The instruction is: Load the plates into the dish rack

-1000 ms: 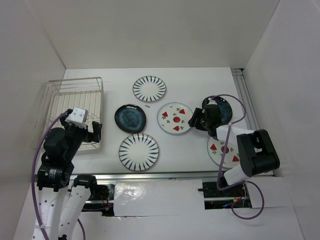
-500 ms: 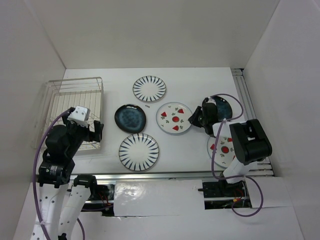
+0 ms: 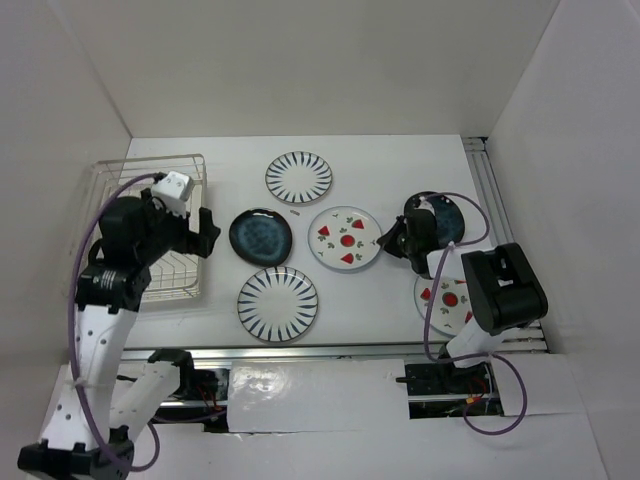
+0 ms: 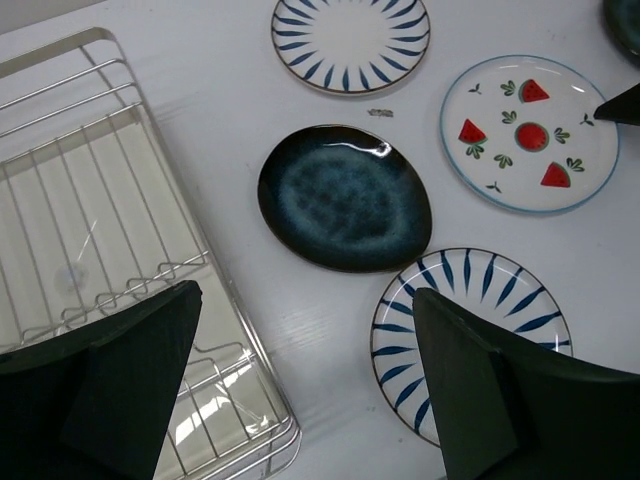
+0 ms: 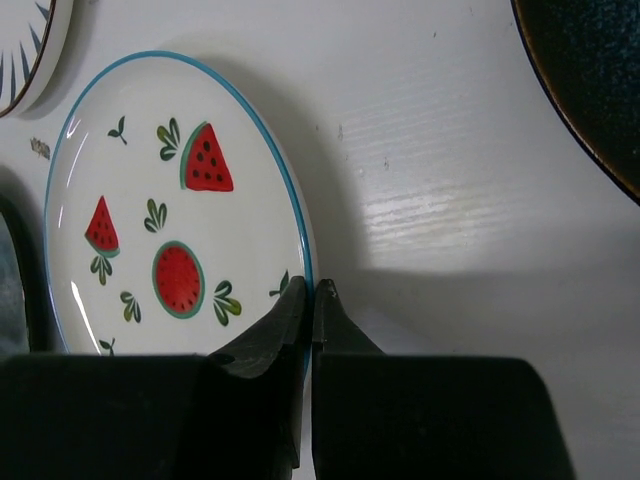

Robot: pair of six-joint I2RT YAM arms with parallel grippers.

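My right gripper [image 5: 313,295] is shut on the rim of a watermelon-print plate [image 5: 170,220], one finger above the blue-edged rim and one under it; in the top view that plate [image 3: 344,238] lies mid-table with the gripper [image 3: 384,240] at its right edge. My left gripper [image 4: 300,400] hangs open and empty above the table beside the dish rack [image 4: 90,200], near its right edge. A dark blue plate [image 4: 345,197] and two striped plates [image 4: 350,40] lie flat beyond.
A second dark blue plate [image 3: 450,222] and a second watermelon plate [image 3: 447,300] lie at the right, partly covered by the right arm and its purple cable. The wire rack [image 3: 150,200] holds no plates. White walls close in the table on three sides.
The right gripper's jaws have shut on the watermelon plate's rim. The left arm has risen and swung toward the far side, beside the rack's right edge, still open.
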